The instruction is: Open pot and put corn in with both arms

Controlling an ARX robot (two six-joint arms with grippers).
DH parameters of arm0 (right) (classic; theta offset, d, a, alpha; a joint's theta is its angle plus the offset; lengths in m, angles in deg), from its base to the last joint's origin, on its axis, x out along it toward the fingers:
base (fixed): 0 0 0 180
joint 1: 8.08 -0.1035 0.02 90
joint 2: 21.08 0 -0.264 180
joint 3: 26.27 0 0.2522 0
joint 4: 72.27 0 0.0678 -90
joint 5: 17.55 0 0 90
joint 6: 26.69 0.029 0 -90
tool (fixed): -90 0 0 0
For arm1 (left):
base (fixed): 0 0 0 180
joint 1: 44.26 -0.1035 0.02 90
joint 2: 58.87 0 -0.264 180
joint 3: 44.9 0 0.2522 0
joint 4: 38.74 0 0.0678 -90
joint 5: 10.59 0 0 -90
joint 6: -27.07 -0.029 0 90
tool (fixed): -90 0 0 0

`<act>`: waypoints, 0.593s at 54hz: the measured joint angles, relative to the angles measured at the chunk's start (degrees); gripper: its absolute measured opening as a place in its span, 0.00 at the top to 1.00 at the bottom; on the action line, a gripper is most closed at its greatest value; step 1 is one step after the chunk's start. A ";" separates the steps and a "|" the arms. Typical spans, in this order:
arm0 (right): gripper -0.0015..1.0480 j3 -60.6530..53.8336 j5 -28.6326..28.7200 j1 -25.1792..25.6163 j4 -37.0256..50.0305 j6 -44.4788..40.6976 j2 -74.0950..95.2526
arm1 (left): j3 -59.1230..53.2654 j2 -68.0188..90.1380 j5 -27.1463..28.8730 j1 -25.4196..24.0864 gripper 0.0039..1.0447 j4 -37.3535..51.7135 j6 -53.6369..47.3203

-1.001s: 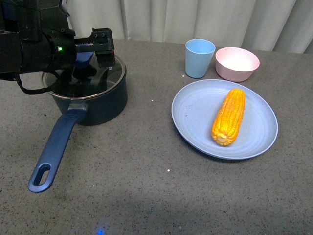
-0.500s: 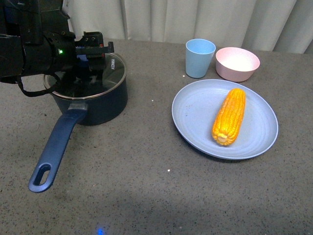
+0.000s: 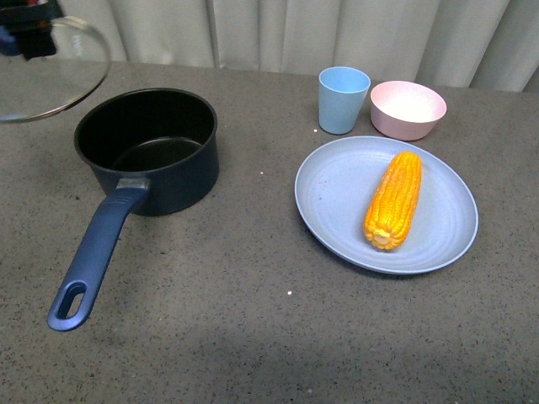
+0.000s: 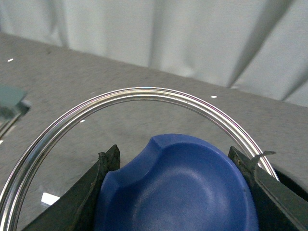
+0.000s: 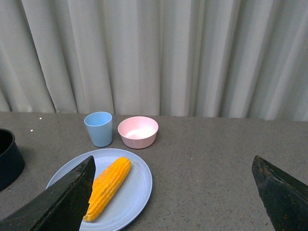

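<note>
Front view: grey worktop (image 3: 253,337), pale curtain (image 3: 337,34) behind. On the left half, pot (image 3: 178,181), open, black inside bare, long handle (image 3: 97,252) slanting toward the robot and leftward. On the right half, well apart from the pot, plate (image 3: 337,198). At the far-left edge, clear of the pot and apparently held above the worktop, lid (image 3: 80,93), tilted.

Lying on the plate, right of its centre, corn (image 3: 393,200). Long axis roughly away from the robot, far end leaning slightly right. Just beyond the plate's far rim, bowl (image 3: 408,109), and beside it on the pot side, cup (image 3: 343,99). Both apart from the corn, neither between plate and pot.

Left tool (image 4: 177,173): clamped on the lid's blue knob (image 4: 183,197), a dark finger on either side.

Right tool (image 5: 173,202): absent from the front view. In the right wrist view, jaws spread wide, nothing between them, well above the worktop. Corn ahead and below, nearer the finger on the pot side.

Likely the right arm's job, with the left occupied by the lid. Probably calls for a grip across the cob's width, then a carry leftward over bare worktop to the pot. Nothing seen in that path. Cob looks close to the pot's width, so possibly a tight fit.
</note>
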 joint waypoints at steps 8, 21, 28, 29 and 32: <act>0.09 0.00 0.02 0.00 0.00 -0.02 0.00 | -4.07 0.68 -1.09 -6.47 0.42 4.17 0.63; 0.09 0.00 -0.02 0.00 0.00 0.00 0.02 | -4.70 5.29 -4.59 -10.51 0.42 10.21 2.58; 0.09 0.00 0.00 0.00 0.00 0.00 0.00 | -4.26 9.01 -4.48 -11.39 0.43 12.26 3.50; 0.09 0.00 0.00 0.00 0.00 0.00 0.00 | -4.09 9.73 -4.50 -11.63 0.43 12.39 3.56; 0.09 0.00 0.00 0.00 0.00 0.00 0.00 | -3.67 11.43 -4.57 -12.17 0.43 12.55 3.69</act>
